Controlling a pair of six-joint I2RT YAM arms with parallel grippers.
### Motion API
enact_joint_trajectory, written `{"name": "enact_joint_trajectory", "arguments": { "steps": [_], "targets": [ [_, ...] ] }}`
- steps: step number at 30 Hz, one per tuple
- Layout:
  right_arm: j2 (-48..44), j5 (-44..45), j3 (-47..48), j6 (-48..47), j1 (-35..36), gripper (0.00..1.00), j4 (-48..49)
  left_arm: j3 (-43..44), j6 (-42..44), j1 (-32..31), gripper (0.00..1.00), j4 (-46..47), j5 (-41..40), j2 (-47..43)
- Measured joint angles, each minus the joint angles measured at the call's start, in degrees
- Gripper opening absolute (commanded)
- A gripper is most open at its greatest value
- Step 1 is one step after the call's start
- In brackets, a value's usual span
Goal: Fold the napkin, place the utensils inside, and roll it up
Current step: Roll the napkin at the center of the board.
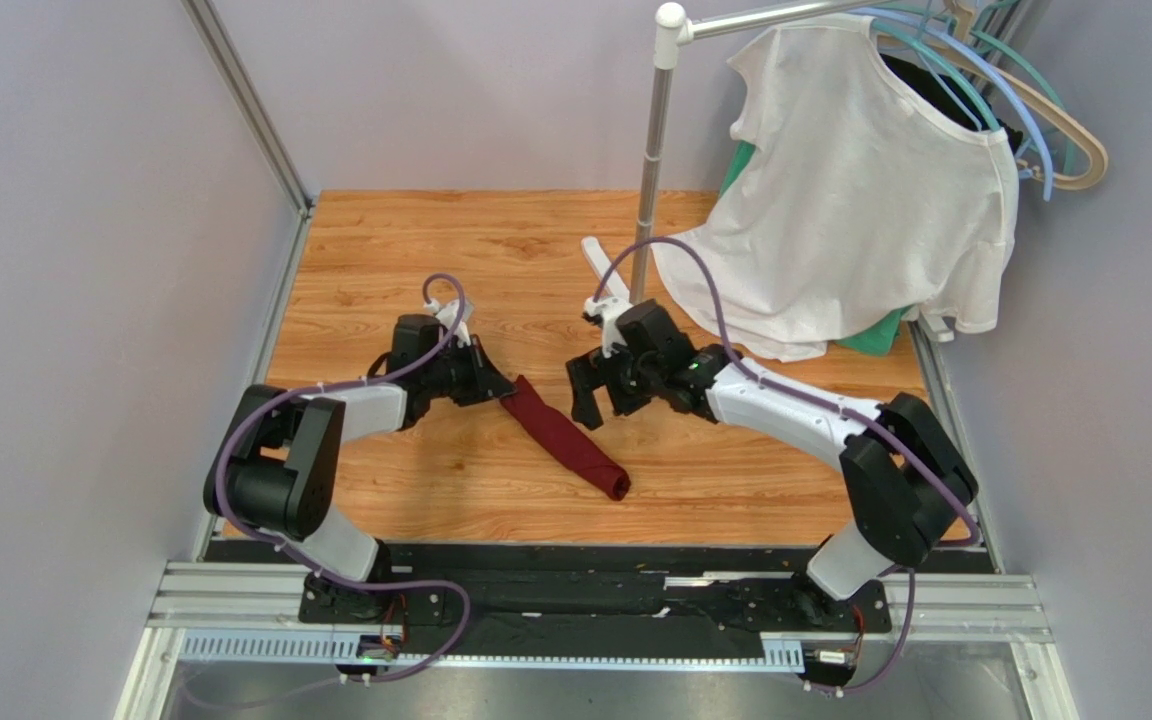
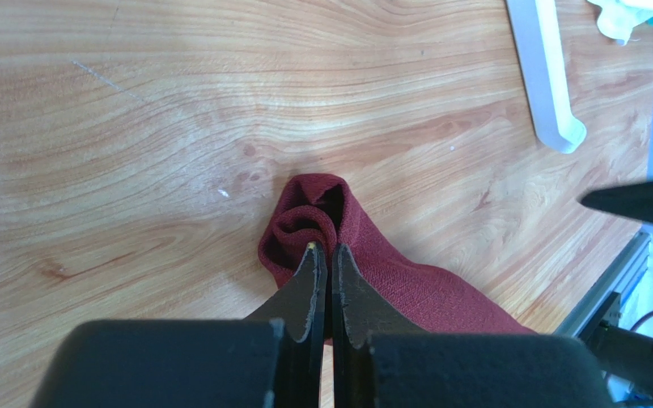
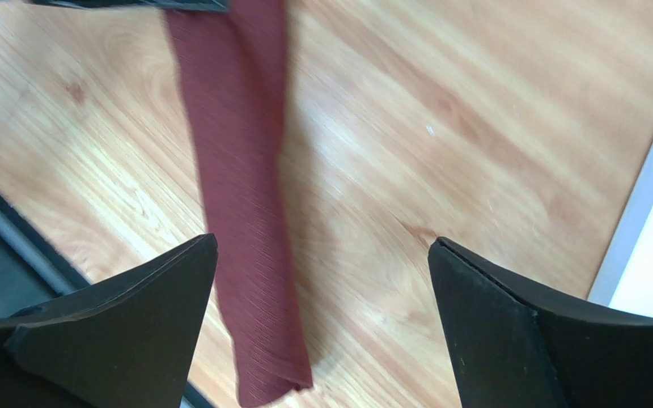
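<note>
Left gripper point(image 2: 322, 249) closed at rolled napkin's point(image 2: 406, 285) end; right gripper point(image 3: 324, 241) spread, nearby.

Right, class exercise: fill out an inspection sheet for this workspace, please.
Surface: wooden table, wood-grain top.
Job's things: napkin rolled, lying diagonally; white clothes-rack foot lying apart from it.
Clutter: white T-shirt on hangers, draping onto the far right.
Grippers: left gripper fingers shut at the napkin's end; right gripper open above the table.
Cables: purple cables along both arms.
Surroundings: grey walls, rack pole.
</note>
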Motion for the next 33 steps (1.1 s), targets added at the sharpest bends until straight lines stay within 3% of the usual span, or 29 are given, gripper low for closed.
{"name": "enact_joint_trajectory", "arguments": {
  "steps": [7,13,23,26,33],
  "targets": [
    [0.3,23.0,3.2,-8.1,17.9,0.96,1.5,2.8,-0.9,0.0,0.00,-4.5,-0.1,1.6],
    [3.9,32.6,3.2,-13.4,26.3,0.84,3.2,5.1,-1.4,0.0,0.00,-8.8,-0.5,1.8],
    [10.1,37.6,3.2,-17.0,28.8,0.66,4.6,6.6,-1.8,0.0,0.00,-11.4,-0.5,2.8],
    [11.6,38.3,3.2,-17.5,28.8,0.56,4.7,6.7,-1.8,0.0,0.00,-11.5,-0.5,2.8],
    [14.5,38.8,3.7,-17.7,28.3,0.46,4.7,6.7,-2.0,0.0,0.00,-11.8,-0.5,2.8]
  ]
}}
